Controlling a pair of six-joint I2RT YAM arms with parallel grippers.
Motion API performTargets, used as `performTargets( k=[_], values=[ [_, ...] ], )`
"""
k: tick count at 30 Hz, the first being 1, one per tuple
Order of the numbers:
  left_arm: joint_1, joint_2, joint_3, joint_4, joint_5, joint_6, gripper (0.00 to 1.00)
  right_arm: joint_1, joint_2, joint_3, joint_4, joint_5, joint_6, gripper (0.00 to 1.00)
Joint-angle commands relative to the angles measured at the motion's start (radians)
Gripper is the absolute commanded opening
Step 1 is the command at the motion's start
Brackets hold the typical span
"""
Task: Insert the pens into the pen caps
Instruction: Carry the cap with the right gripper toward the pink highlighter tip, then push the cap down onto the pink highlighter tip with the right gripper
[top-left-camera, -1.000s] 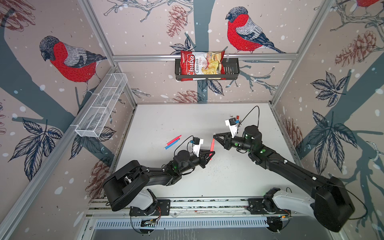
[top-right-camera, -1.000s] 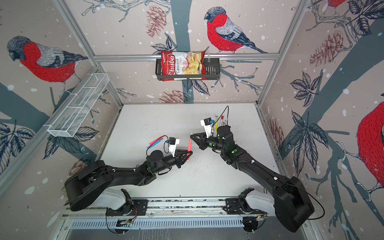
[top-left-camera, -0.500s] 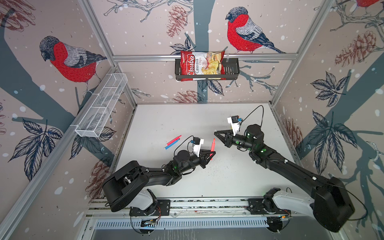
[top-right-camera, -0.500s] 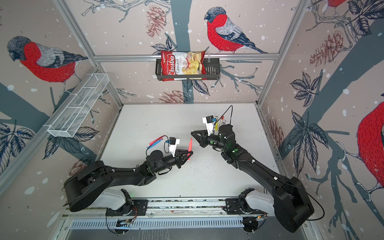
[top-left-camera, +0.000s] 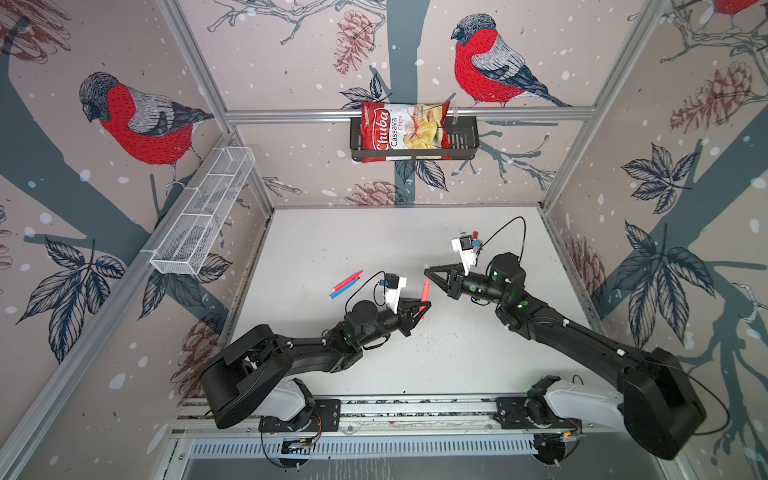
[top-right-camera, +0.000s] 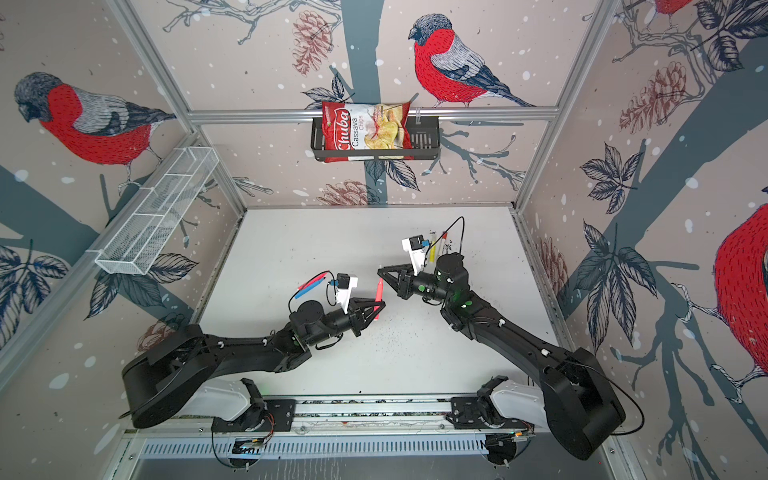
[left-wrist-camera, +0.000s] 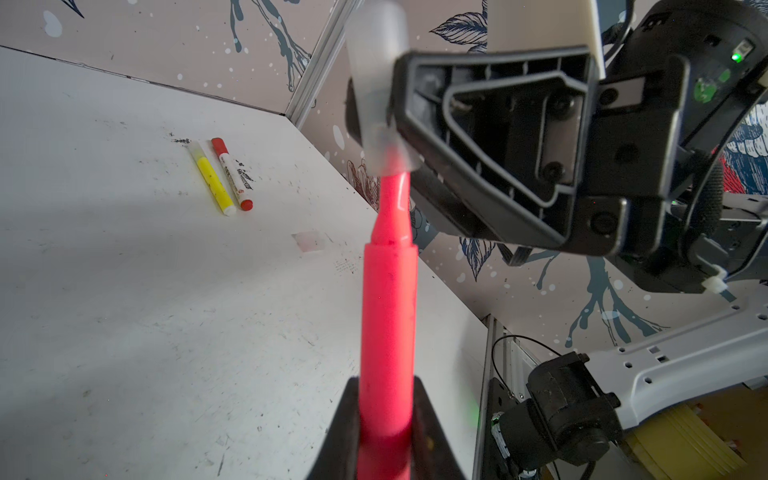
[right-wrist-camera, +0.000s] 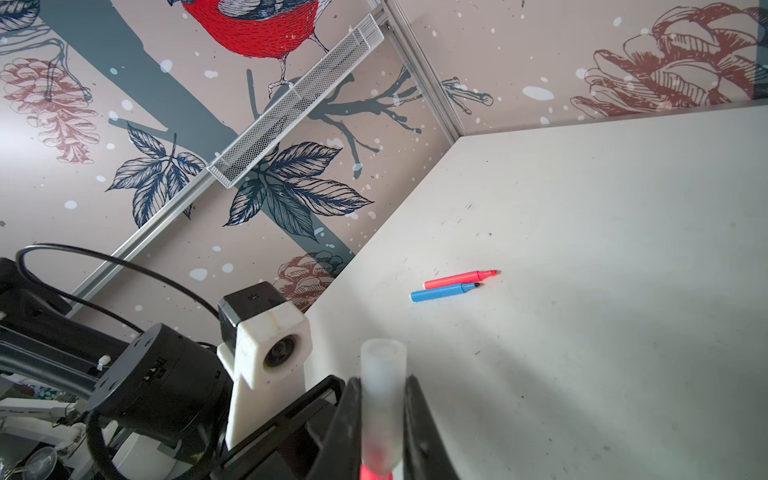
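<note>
My left gripper (left-wrist-camera: 386, 399) is shut on a pink pen (left-wrist-camera: 388, 316), which stands upright above the table's middle (top-left-camera: 424, 291). My right gripper (right-wrist-camera: 382, 386) is shut on a translucent whitish pen cap (right-wrist-camera: 382, 395). The cap's mouth sits over the pen's narrow tip (left-wrist-camera: 395, 187), and pink shows through the cap's lower end. In both top views the two grippers (top-left-camera: 424, 305) (top-left-camera: 428, 272) are close but do not touch. A red pen (right-wrist-camera: 459, 277) and a blue pen (right-wrist-camera: 444, 291) lie uncapped side by side at the left. A yellow pen (left-wrist-camera: 212, 178) and a white-barrelled pen (left-wrist-camera: 232, 174) lie at the back right.
A loose translucent cap (left-wrist-camera: 308, 242) lies on the table (top-left-camera: 374, 237) near the right wall. A black basket (top-left-camera: 461, 137) with a chips bag (top-left-camera: 399, 131) hangs on the back wall. A white wire basket (top-left-camera: 203, 216) hangs on the left wall.
The right gripper with the cap has shifted only slightly at the pen's tip. The left arm has held still with the pen.
</note>
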Motion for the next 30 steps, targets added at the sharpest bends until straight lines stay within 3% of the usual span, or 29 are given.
performTargets(
  k=[1, 7, 15, 24, 26, 28, 30],
  values=[
    [-0.002, -0.007, 0.011, 0.012, -0.009, 0.016, 0.00, 0.009, -0.009, -0.012, 0.063, -0.021, 0.018, 0.10],
    [-0.002, -0.019, 0.015, 0.008, -0.022, 0.020, 0.00, 0.022, -0.025, -0.049, 0.104, -0.001, 0.048, 0.10],
    [-0.003, -0.006, 0.035, 0.084, -0.015, -0.013, 0.00, 0.048, -0.027, -0.172, 0.365, -0.037, 0.135, 0.14],
    [-0.002, -0.023, 0.042, 0.154, -0.025, -0.012, 0.00, 0.057, -0.050, -0.193, 0.369, -0.058, 0.118, 0.17],
    [-0.002, -0.026, 0.042, 0.155, -0.026, -0.009, 0.00, 0.056, -0.061, -0.190, 0.365, -0.081, 0.109, 0.22],
    [-0.002, -0.031, 0.039, 0.155, -0.031, -0.003, 0.00, 0.057, -0.086, -0.181, 0.328, -0.093, 0.080, 0.51],
    [-0.002, -0.039, 0.034, 0.152, -0.034, 0.002, 0.00, 0.057, -0.123, -0.164, 0.240, -0.077, 0.032, 0.59]
  ],
)
